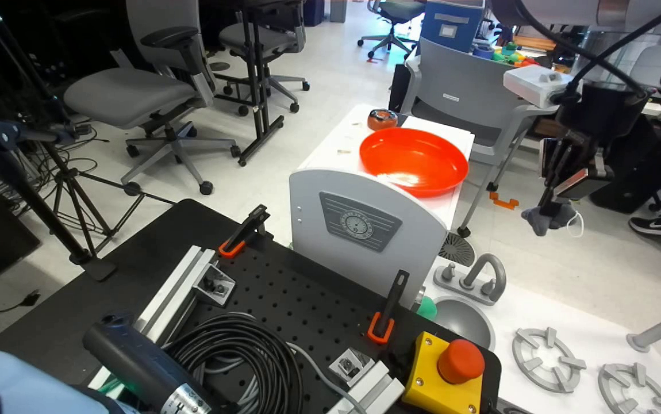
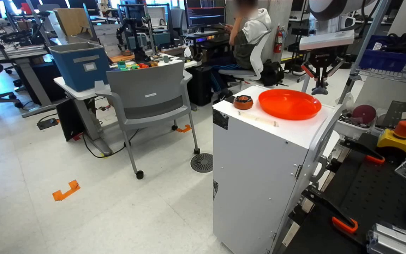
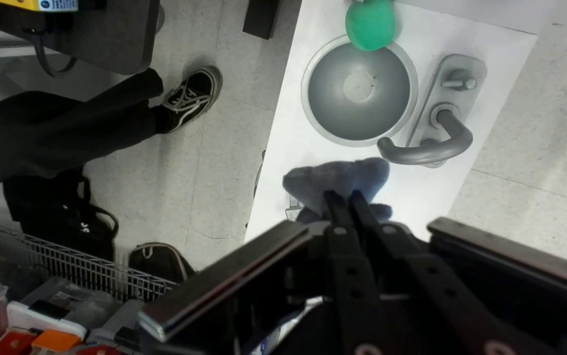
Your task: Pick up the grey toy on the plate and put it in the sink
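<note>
The grey toy (image 3: pixel 333 177), a dark soft-looking lump, is pinched between the fingertips of my gripper (image 3: pixel 345 197), which is shut on it. In both exterior views the toy (image 1: pixel 536 221) (image 2: pixel 320 89) hangs in the air below the gripper (image 1: pixel 550 208) (image 2: pixel 319 83). A pale loop dangles beside it. The round grey sink (image 3: pixel 357 116) lies just past the toy in the wrist view; in an exterior view the sink (image 1: pixel 465 322) is down on the white counter. On the white box top, the orange plate (image 1: pixel 414 152) (image 2: pixel 289 104) holds nothing visible.
A grey faucet (image 3: pixel 453 145) arches at the sink's side, close to the toy in the wrist view. Something green (image 3: pixel 371 24) overlaps the sink rim. A grey panel with an emblem (image 1: pixel 359 221) stands between plate and sink. Burner rings (image 1: pixel 549 360) sit on the counter.
</note>
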